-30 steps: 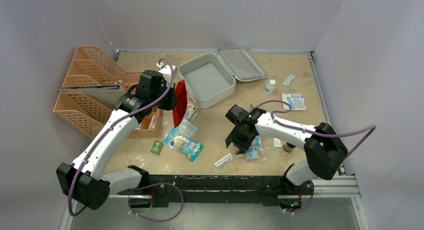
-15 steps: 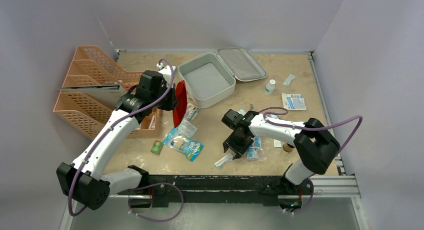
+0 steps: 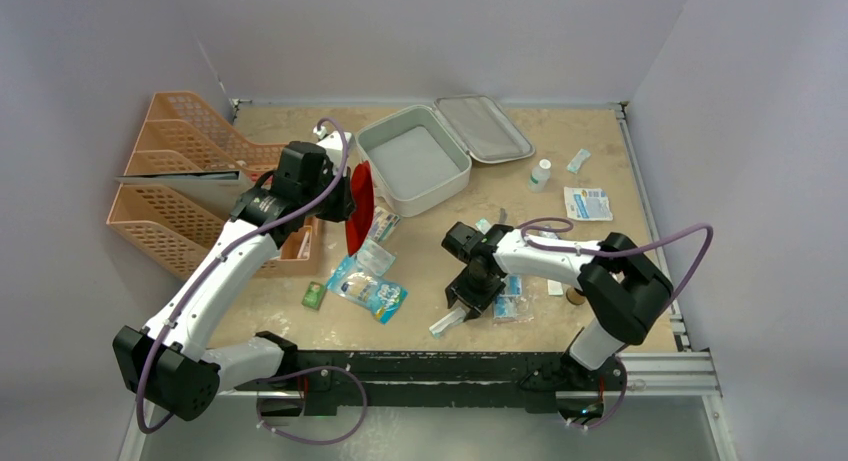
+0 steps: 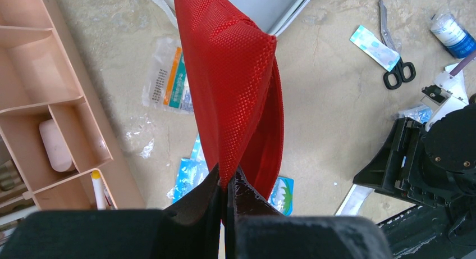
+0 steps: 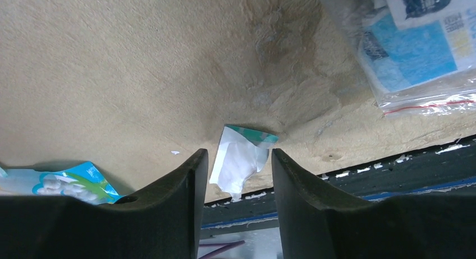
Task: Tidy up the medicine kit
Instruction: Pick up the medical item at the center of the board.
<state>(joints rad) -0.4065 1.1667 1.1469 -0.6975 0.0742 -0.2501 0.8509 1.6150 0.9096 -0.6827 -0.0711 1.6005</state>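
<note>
The kit [image 3: 412, 161] is a pale grey-white case with round corners. It sits at the far middle of the bench [image 3: 600, 141]. Its lid [image 3: 485, 128] is flipped open and lies flat on the right side, so I can see the bare grey floor inside.

My left hand [image 4: 227, 183] is just to the left of the kit, a bit nearer to me. It is pinched tight on the top edge of the red pouch [image 4: 236, 85]. The pouch hangs in the air with its far end right beside the kit's near left corner. I cannot tell if the two touch.

My right hand [image 5: 237, 158] is well apart from the kit, down by the near edge of the bench. Its fingers are spread, one on each side of a small white packet [image 3: 449, 322], low over the bench.

A second ago the left hand and pouch were in the same spot, and so was the kit. The right hand was higher and a little farther from me then. It has come down and a little toward me, to the packet.
</note>
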